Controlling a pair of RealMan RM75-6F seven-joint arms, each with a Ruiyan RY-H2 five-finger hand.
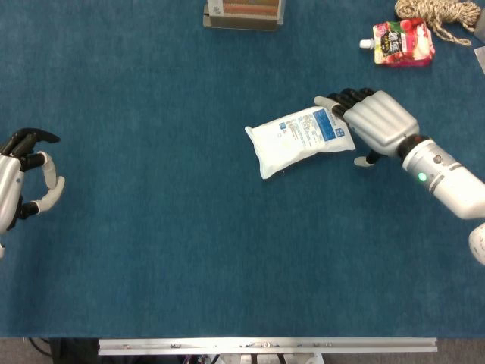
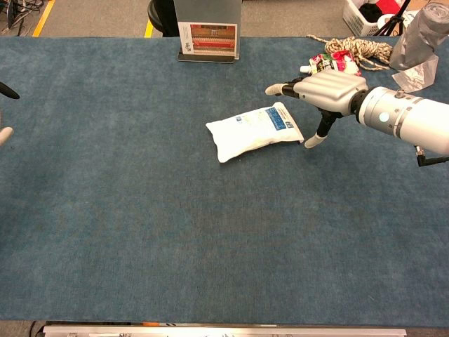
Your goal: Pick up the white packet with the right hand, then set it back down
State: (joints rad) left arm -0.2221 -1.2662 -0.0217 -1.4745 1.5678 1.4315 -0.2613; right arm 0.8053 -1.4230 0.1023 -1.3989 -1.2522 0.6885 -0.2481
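Note:
The white packet point(image 1: 297, 139) point(image 2: 252, 131), with a blue label at its right end, lies flat on the blue cloth near the table's middle. My right hand point(image 1: 371, 121) point(image 2: 319, 91) hovers at the packet's right end, fingers stretched over its upper right corner and thumb hanging down beside its right edge. The fingers are spread and nothing is held. At the far left edge my left hand point(image 1: 23, 178) sits empty with its fingers loosely curved and apart; the chest view shows only its fingertips point(image 2: 5, 90).
A red and white drink pouch point(image 1: 402, 42) point(image 2: 331, 63) and a coil of rope point(image 1: 436, 15) point(image 2: 358, 49) lie at the back right. A small display box point(image 1: 244, 14) point(image 2: 208, 36) stands at the back centre. A crumpled plastic wrap point(image 2: 421, 42) lies far right.

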